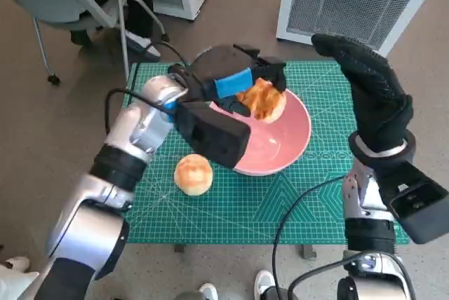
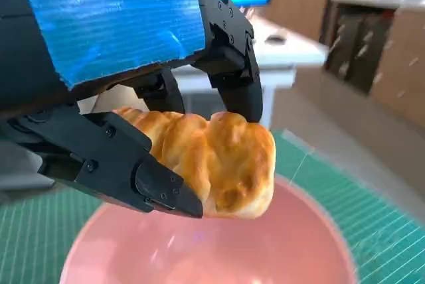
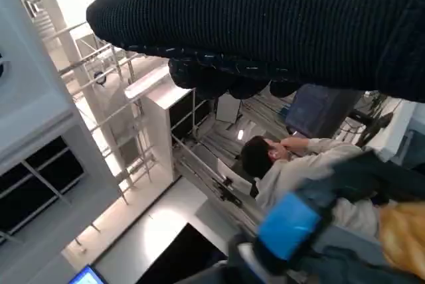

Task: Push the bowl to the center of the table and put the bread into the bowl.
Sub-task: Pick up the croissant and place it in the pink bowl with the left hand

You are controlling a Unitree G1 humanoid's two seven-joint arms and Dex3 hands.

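Observation:
My left hand [image 1: 245, 84] grips a golden piece of bread [image 1: 263, 99] and holds it over the far side of the pink bowl [image 1: 284, 147]. In the left wrist view the black fingers [image 2: 133, 164] clamp the bread [image 2: 219, 161] from both sides just above the bowl's inside [image 2: 212, 251]. A second, round bread roll [image 1: 193, 174] lies on the green mat, near the bowl's left rim. My right hand [image 1: 372, 93] is raised above the table's right side, fingers apart, holding nothing. In the right wrist view the glove [image 3: 279, 25] spans the picture, and my left hand's blue tape [image 3: 287, 225] shows too.
The green cutting mat [image 1: 280, 209] covers the small table. A white ventilated unit [image 1: 358, 5] stands beyond the table's far right, a chair [image 1: 77, 5] at far left. A person [image 3: 292, 164] shows in the right wrist view. Shoes [image 1: 263, 284] sit at the near table edge.

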